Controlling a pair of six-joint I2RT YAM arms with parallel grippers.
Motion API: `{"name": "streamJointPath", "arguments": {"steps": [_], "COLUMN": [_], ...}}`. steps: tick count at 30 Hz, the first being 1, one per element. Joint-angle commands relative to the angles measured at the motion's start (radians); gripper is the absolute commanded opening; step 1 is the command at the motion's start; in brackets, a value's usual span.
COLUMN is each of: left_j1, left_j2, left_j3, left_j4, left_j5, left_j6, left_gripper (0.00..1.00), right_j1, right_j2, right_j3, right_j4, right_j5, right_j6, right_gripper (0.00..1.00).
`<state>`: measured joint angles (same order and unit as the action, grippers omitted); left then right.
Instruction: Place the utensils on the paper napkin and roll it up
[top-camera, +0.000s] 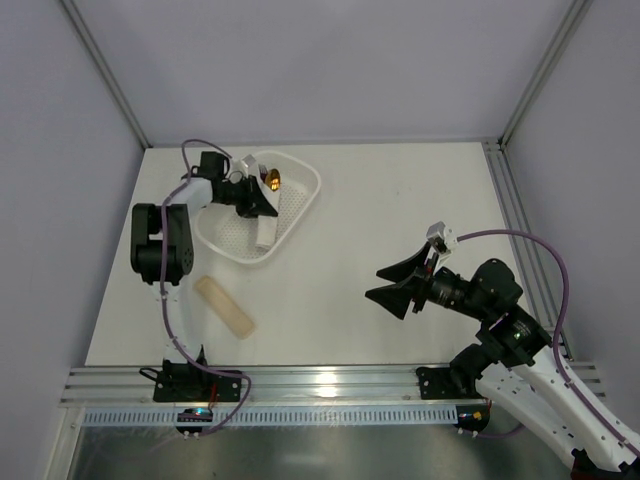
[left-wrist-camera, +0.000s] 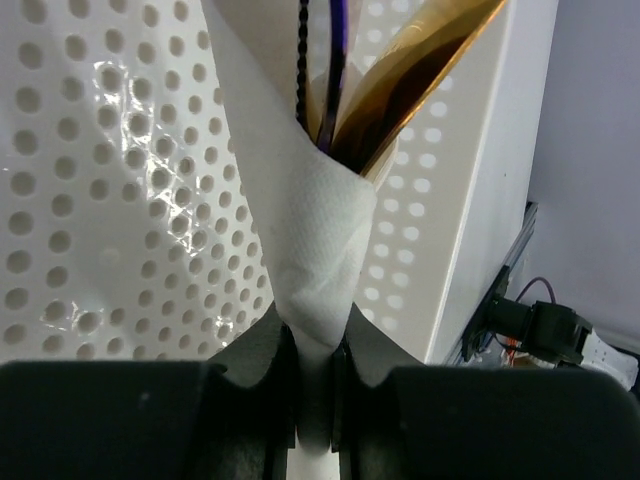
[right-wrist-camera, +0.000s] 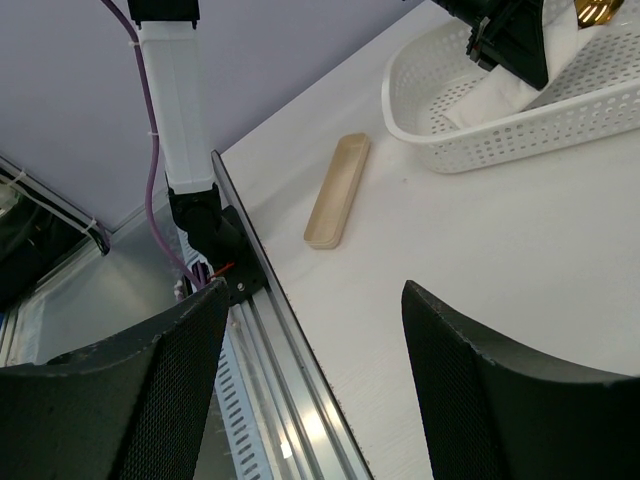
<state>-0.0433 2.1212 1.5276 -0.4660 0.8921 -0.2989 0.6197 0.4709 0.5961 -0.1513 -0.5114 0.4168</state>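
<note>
the rolled paper napkin (left-wrist-camera: 312, 230) is pinched around its middle by the closed left gripper (left-wrist-camera: 315, 345), with the utensils (left-wrist-camera: 400, 90) wrapped inside and poking out the top, in the white perforated basket (left-wrist-camera: 110, 200). the right gripper (top-camera: 393, 283) is seen wide open and empty over the table (top-camera: 380, 200), well apart from the basket. a beige slab (top-camera: 226, 306) is seen lying near the basket.

Plain white table (top-camera: 390, 200) boxed in by pale grey-lilac walls (top-camera: 320, 60), with metal posts (top-camera: 104, 70) running up the back corners. Shiny aluminium rail (top-camera: 330, 383) along the near edge catches a bit of glare.
</note>
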Motion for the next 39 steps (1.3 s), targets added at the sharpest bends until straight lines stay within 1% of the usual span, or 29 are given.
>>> {"name": "streamJointPath", "arguments": {"steps": [1, 8, 13, 18, 21, 22, 25, 26, 31, 34, 36, 39], "left_j1": [-0.007, -0.01, -0.01, -0.012, -0.012, -0.01, -0.012, -0.012, -0.012, -0.012, -0.012, -0.012], "left_j2": [-0.001, 0.075, 0.092, 0.123, 0.135, 0.135, 0.128, 0.128, 0.12, 0.114, 0.112, 0.094], "left_j3": [0.068, 0.077, 0.06, 0.075, 0.088, 0.089, 0.091, 0.092, 0.103, 0.098, 0.1, 0.088], "left_j4": [-0.097, -0.095, -0.092, -0.128, -0.148, -0.151, -0.163, -0.169, -0.214, -0.218, -0.226, -0.22], "left_j5": [0.027, 0.019, -0.016, -0.05, -0.056, -0.059, -0.081, -0.099, -0.14, -0.171, -0.182, -0.234], "left_j6": [0.066, 0.06, 0.064, 0.066, 0.066, 0.067, 0.07, 0.07, 0.078, 0.076, 0.075, 0.06], "left_gripper": [0.0, 0.0, 0.01, 0.04, 0.12, 0.17, 0.21, 0.26, 0.34, 0.4, 0.42, 0.45], "right_j1": [-0.001, -0.002, -0.002, -0.002, -0.003, -0.002, -0.002, -0.002, -0.002, -0.002, -0.002, -0.002], "right_j2": [-0.009, -0.009, -0.006, -0.006, -0.005, -0.005, -0.011, -0.011, -0.014, -0.017, -0.02, -0.021], "right_j3": [0.004, 0.004, 0.004, 0.004, 0.004, 0.004, 0.004, 0.002, 0.004, 0.005, 0.004, 0.004], "right_j4": [0.038, 0.033, 0.035, 0.038, 0.039, 0.038, 0.036, 0.036, 0.036, 0.038, 0.036, 0.033], "right_j5": [-0.012, -0.012, -0.01, -0.01, -0.01, -0.01, -0.01, -0.009, -0.007, -0.01, -0.009, -0.009], "right_j6": [-0.01, -0.012, -0.012, -0.009, -0.012, -0.01, -0.01, -0.012, -0.01, -0.01, -0.009, -0.009], "right_gripper": [0.71, 0.71, 0.71, 0.71, 0.71, 0.71, 0.71, 0.71, 0.71, 0.71, 0.71, 0.71]}}
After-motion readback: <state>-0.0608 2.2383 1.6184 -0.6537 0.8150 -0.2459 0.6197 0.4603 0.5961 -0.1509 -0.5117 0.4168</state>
